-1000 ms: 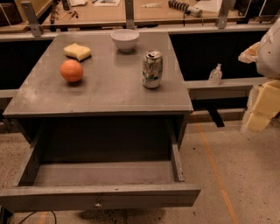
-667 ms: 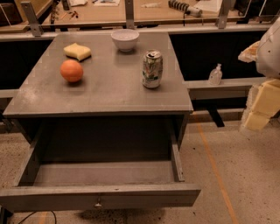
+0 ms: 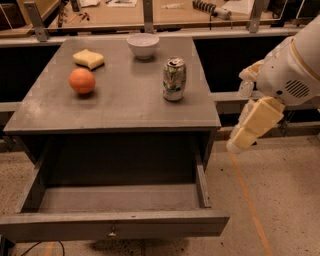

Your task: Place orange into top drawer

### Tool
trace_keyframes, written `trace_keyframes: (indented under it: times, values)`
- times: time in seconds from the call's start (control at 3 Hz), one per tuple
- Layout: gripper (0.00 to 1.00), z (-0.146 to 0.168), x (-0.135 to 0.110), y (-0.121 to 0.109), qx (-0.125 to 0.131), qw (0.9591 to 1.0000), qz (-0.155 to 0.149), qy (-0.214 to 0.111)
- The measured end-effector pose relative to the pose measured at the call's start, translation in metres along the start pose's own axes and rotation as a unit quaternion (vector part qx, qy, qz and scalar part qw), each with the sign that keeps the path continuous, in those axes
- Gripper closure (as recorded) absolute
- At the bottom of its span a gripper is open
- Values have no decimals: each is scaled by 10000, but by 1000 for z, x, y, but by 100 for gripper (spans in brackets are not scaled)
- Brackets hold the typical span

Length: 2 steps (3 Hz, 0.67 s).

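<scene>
The orange point(image 3: 82, 80) sits on the left part of the grey tabletop point(image 3: 115, 107), in front of a wavy yellow sponge point(image 3: 88, 58). The top drawer point(image 3: 116, 223) below is pulled out wide, and its inside looks empty. A small knob marks the middle of its front panel. My gripper point(image 3: 239, 143) hangs in the air to the right of the table, beyond its right edge, well above the height of the tabletop. It points down and left and holds nothing. It is far from the orange.
A white bowl point(image 3: 143, 45) stands at the back of the tabletop. A soda can point(image 3: 174, 79) stands upright right of centre, between my gripper and the orange. A wooden bench with tools point(image 3: 165, 12) runs behind. Speckled floor point(image 3: 280, 210) lies to the right.
My arm and gripper have moved left, closer to the table's right side. The orange, can, bowl, sponge and drawer have not moved.
</scene>
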State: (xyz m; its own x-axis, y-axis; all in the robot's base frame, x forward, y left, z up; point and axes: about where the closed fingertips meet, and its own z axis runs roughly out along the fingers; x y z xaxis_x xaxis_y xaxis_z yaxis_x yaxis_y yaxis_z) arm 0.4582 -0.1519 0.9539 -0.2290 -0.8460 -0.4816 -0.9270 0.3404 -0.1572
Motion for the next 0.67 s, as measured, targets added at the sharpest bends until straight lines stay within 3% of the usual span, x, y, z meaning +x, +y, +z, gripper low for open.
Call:
trace_keyframes:
  times: [0.33, 0.67]
  values:
    - [0, 36, -41, 17, -324, 9964, -135, -773]
    - [0, 74, -94, 28, -669, 9854, -10, -1567]
